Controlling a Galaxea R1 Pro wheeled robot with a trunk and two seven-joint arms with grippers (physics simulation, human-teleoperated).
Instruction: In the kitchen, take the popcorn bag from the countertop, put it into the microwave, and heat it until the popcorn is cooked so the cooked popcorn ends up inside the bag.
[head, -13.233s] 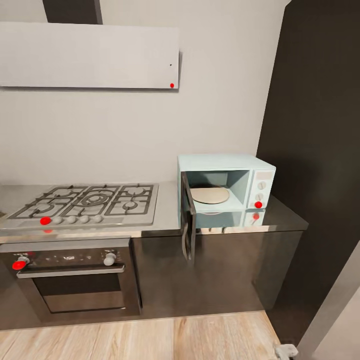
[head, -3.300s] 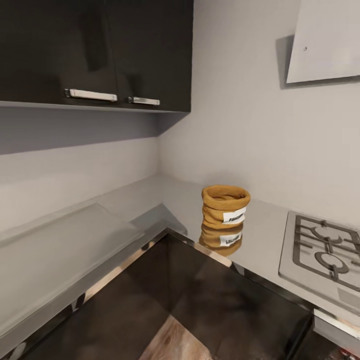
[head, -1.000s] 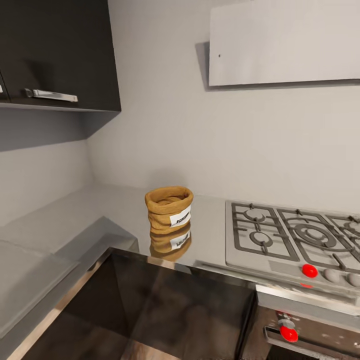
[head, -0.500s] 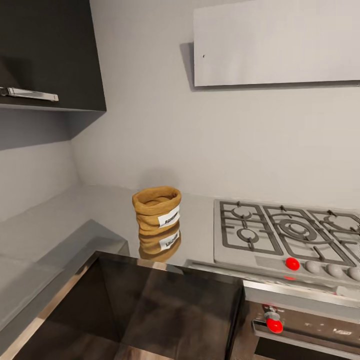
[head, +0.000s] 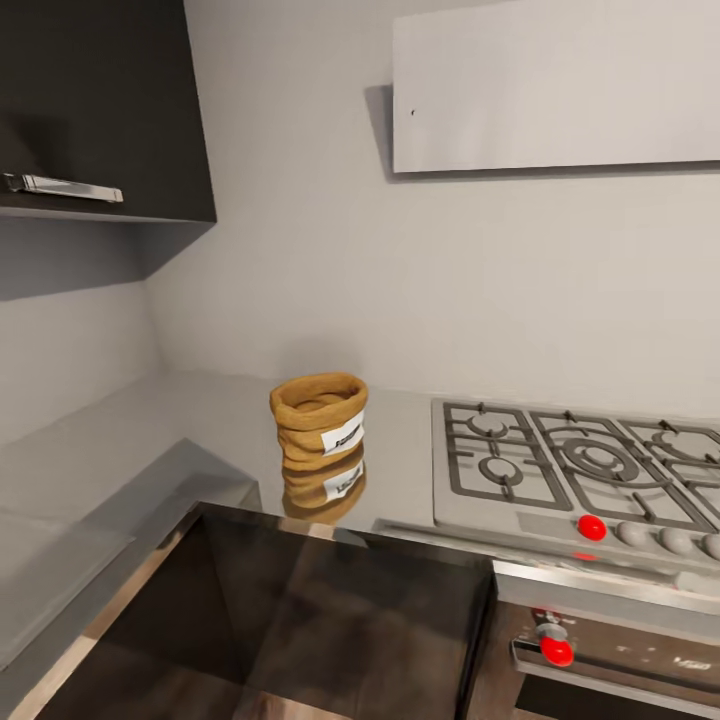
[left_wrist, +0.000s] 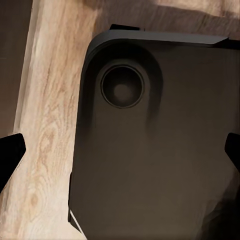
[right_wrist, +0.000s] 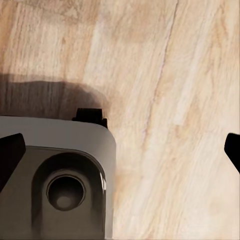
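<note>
Tan burlap marks the popcorn bag (head: 319, 418), upright on the grey countertop (head: 200, 420) just beside the gas hob (head: 580, 470). We judge the approach step in hand; next we must close in and raise an arm. Our left gripper (left_wrist: 120, 155) and right gripper (right_wrist: 120, 150) hang spread wide over the wooden floor (right_wrist: 175, 75), well apart from the bag.

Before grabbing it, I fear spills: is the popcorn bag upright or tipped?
Upright: the popcorn bag stands on the countertop, its open mouth facing up.
</note>
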